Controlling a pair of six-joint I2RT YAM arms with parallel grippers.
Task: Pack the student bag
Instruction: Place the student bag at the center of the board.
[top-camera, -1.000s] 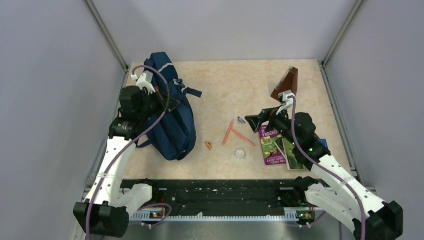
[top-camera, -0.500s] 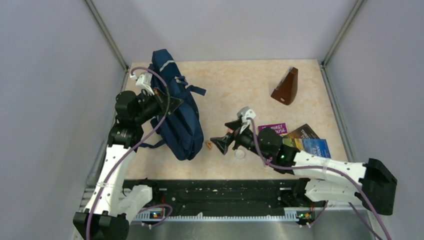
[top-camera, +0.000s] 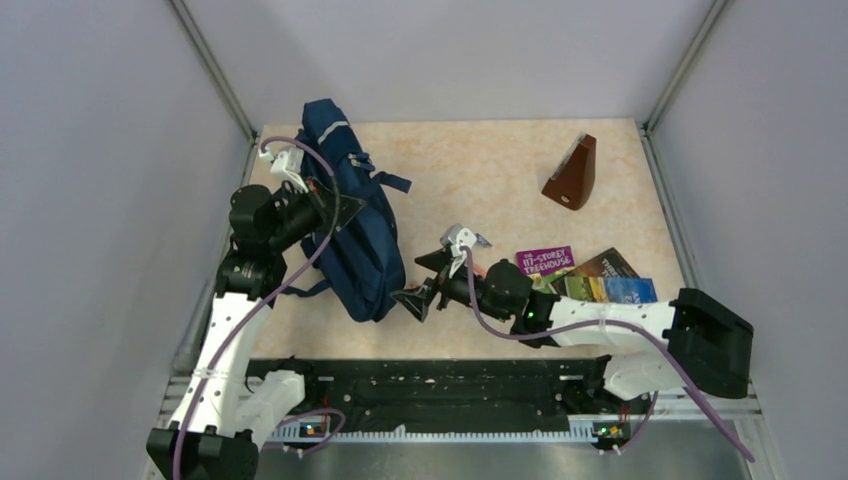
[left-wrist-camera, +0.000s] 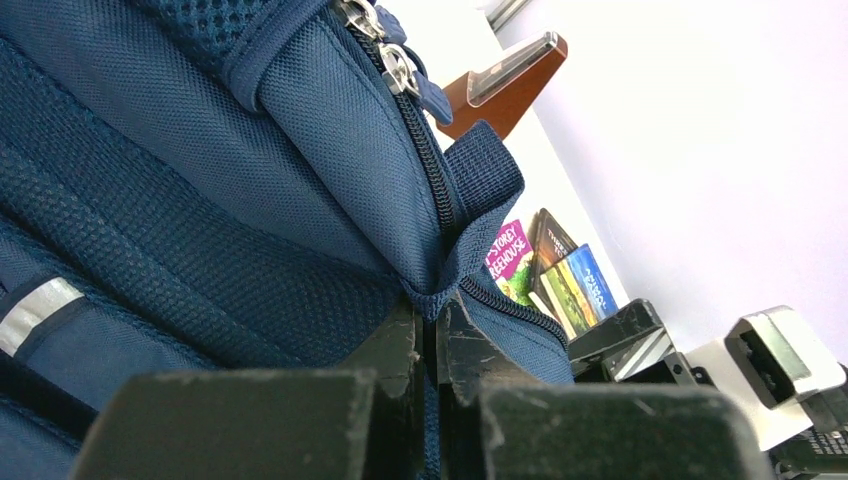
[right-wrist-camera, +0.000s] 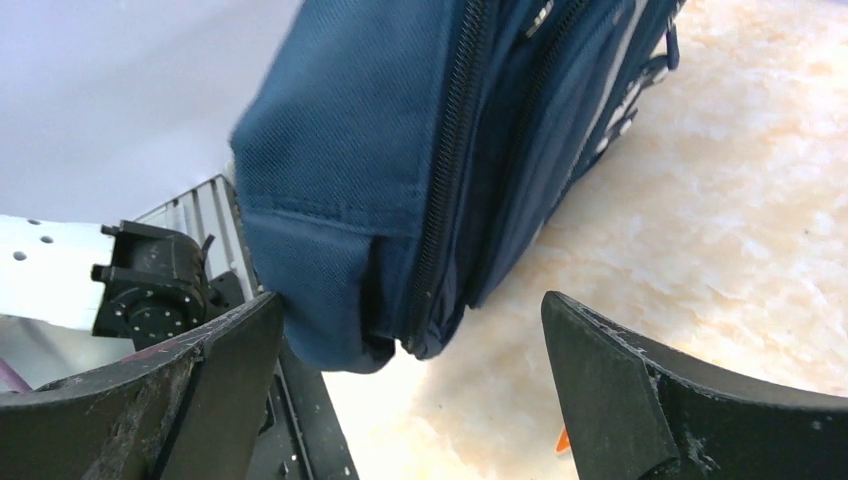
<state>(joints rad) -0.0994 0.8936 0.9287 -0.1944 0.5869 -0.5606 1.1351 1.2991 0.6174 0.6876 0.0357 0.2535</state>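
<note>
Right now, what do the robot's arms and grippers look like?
The left arm and right arm are white with black joints, each trailing a purple cable. The left gripper and right gripper have chunky black, scuffed fingers.

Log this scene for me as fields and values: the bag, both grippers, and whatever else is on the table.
bag: navy student bag, left side of table
left gripper: shut on bag fabric beside a zipper
right gripper: open, facing the bag's near corner
books: lying at right
far right: brown wedge-shaped object, upright
</note>
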